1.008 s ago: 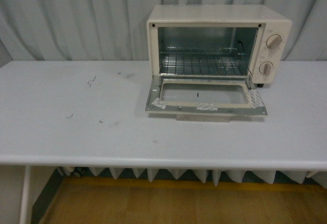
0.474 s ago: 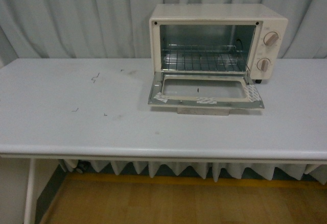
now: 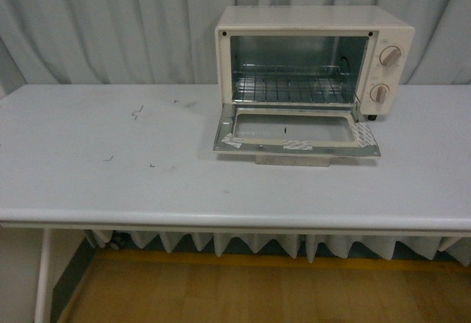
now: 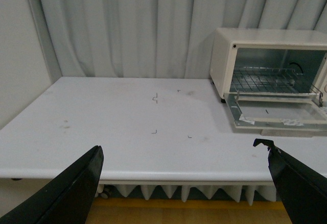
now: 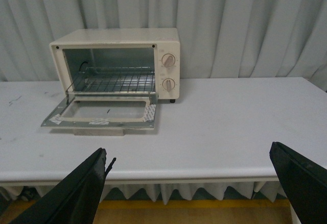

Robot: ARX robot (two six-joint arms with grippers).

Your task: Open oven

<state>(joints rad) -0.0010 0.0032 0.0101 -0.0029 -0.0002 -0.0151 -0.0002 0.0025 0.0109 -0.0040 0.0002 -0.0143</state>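
Two hands sit back off the near edge of the tabletop, and both are spread wide with nothing between their fingers: the left hand frames the scene in its wrist view, the right hand does the same in its own. Neither shows in the front view.

Over to the oven, standing at the far side of the tabletop, right of centre, close to the curtain. Its door is dropped all the way down and lies flat, glass facing up, strips of tape at its corners. The wire rack is in plain sight inside, so the job looks done.

On handling: this looks a light, boxy appliance, stiff sheet metal, likely to skate on the smooth tabletop if tugged hard. The glass pane is the fragile part, best left alone. The bar handle under the door's front lip is the natural place to take hold, rigid and easy to pinch. The two knobs are no grip at all.
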